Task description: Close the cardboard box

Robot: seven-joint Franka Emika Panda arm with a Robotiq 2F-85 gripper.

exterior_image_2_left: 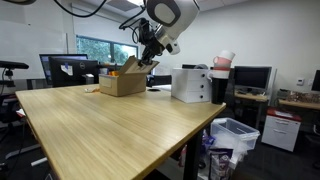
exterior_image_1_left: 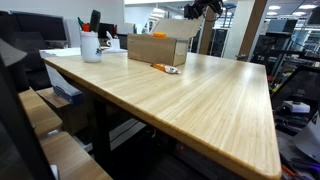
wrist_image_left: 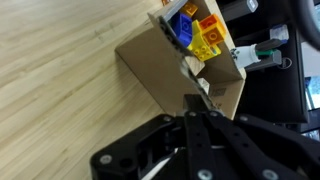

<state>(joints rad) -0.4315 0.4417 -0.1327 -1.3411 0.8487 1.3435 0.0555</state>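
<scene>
The box [exterior_image_1_left: 158,47] sits open at the far end of the table [exterior_image_1_left: 200,100]. My gripper [exterior_image_2_left: 148,61] hovers above it shut on the edge of a flap. Next I'd press a raised flap [exterior_image_1_left: 183,30] down.

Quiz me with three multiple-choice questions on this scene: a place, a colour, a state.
1. Where does the cardboard box stand? A) floor B) wooden table C) chair
2. What colour is the cup on the table? A) white B) green C) black
3. The box's top is: A) open B) taped shut C) crushed flat
Answers: 1 B, it rests on the tabletop; 2 A, it looks white; 3 A, the wrist view shows colourful contents inside.
</scene>
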